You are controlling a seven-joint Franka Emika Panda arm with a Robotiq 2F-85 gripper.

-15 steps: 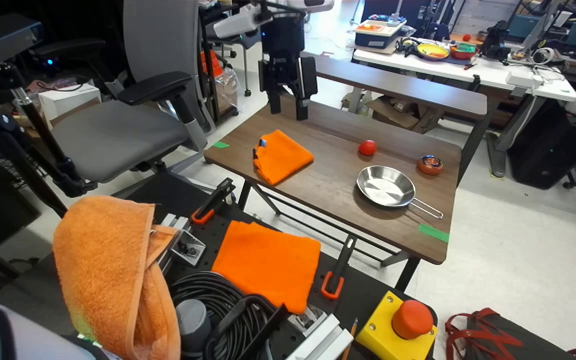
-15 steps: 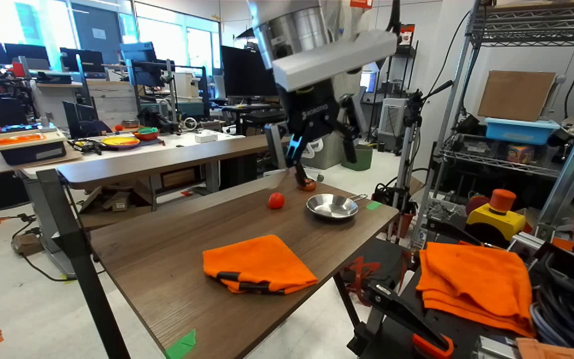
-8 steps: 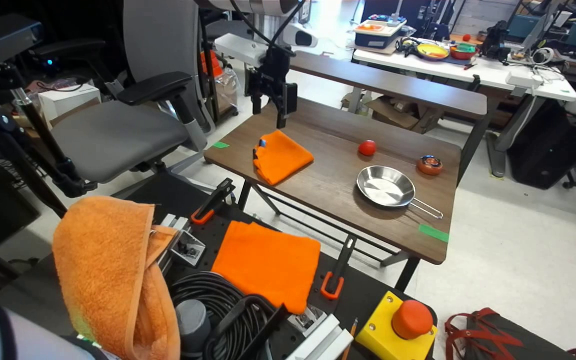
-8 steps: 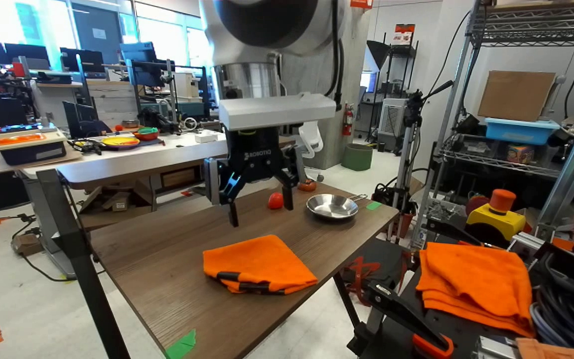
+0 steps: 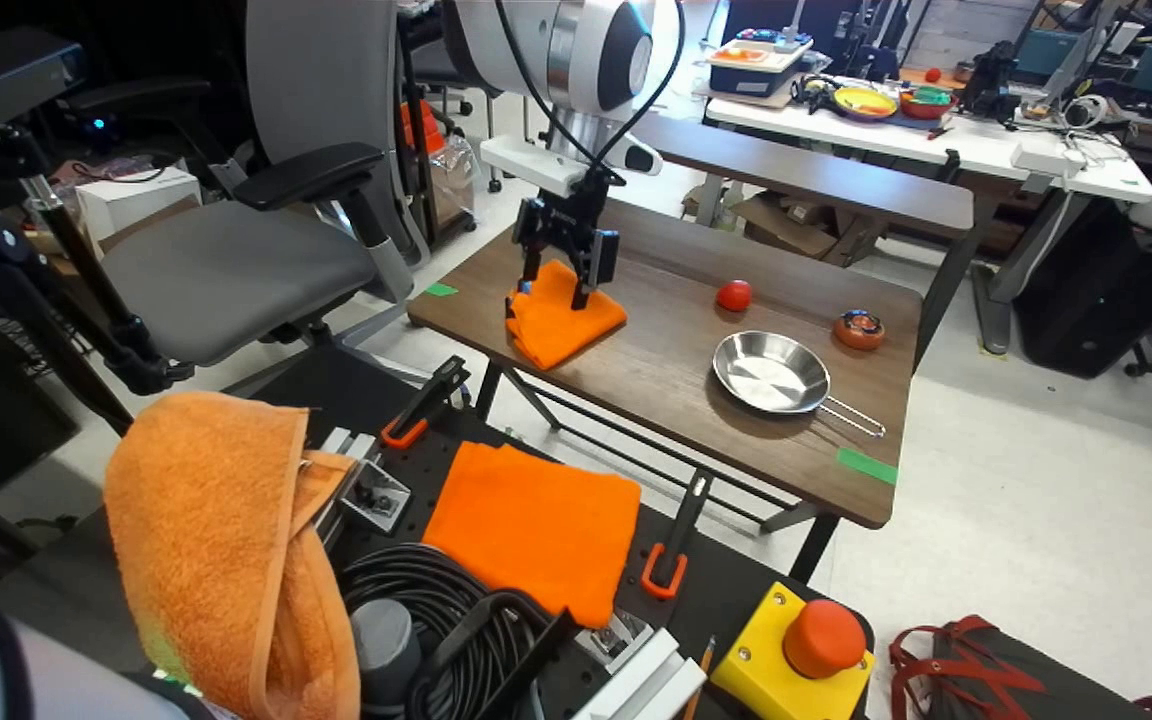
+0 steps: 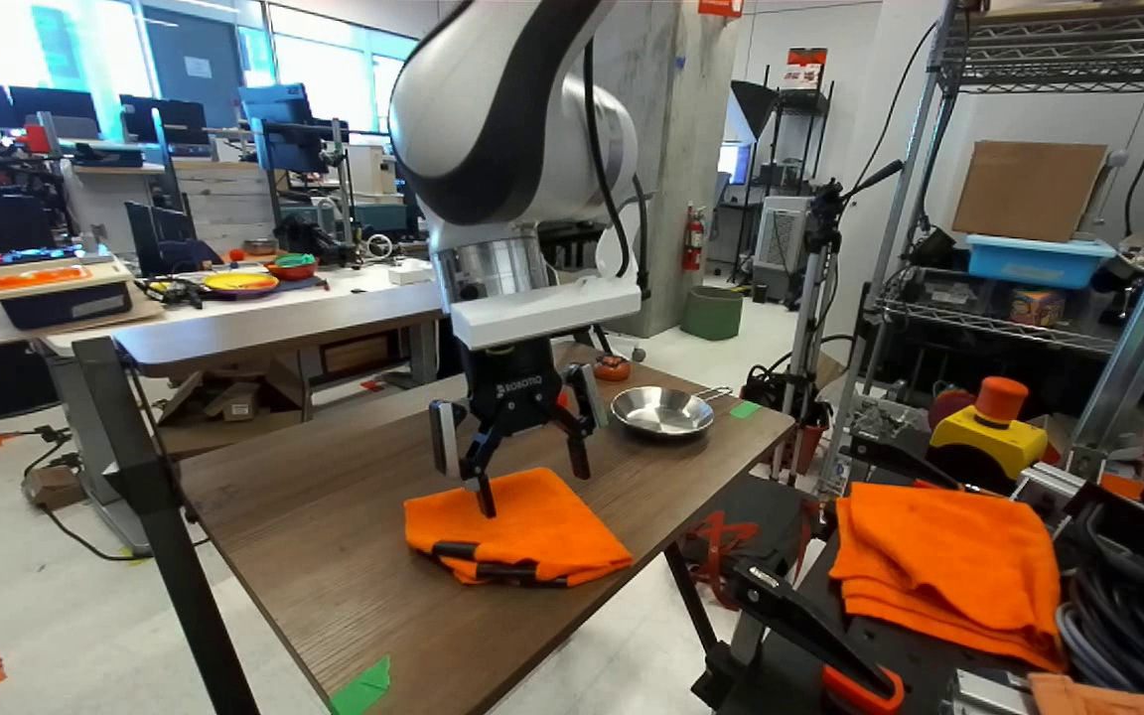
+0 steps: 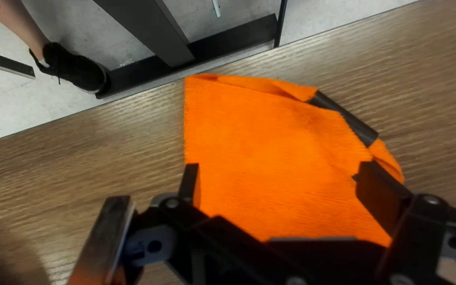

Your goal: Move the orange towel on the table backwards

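Observation:
The orange towel [image 5: 566, 332] lies folded near the front edge of the dark brown table [image 5: 671, 365]. In an exterior view the towel [image 6: 552, 531] shows dark stripes along one folded edge; the table [image 6: 334, 556] extends around it. My gripper [image 5: 556, 287] points down above the towel with its fingers spread, and it also shows in an exterior view [image 6: 534, 494]. In the wrist view the towel [image 7: 267, 138] lies between the open fingers [image 7: 277, 168], with nothing gripped. The fingertips are close to the cloth; whether one touches it I cannot tell.
A metal pan [image 5: 773, 372] with a wire handle, a red ball [image 5: 734, 295] and a round orange-brown object [image 5: 859, 329] sit on the table. A raised ledge [image 5: 796, 170] runs along the back. A grey chair [image 5: 236, 270] stands beside the table.
My gripper has come down and over the table to just above the orange towel, turning more upright. It remains open. The towel has not moved.

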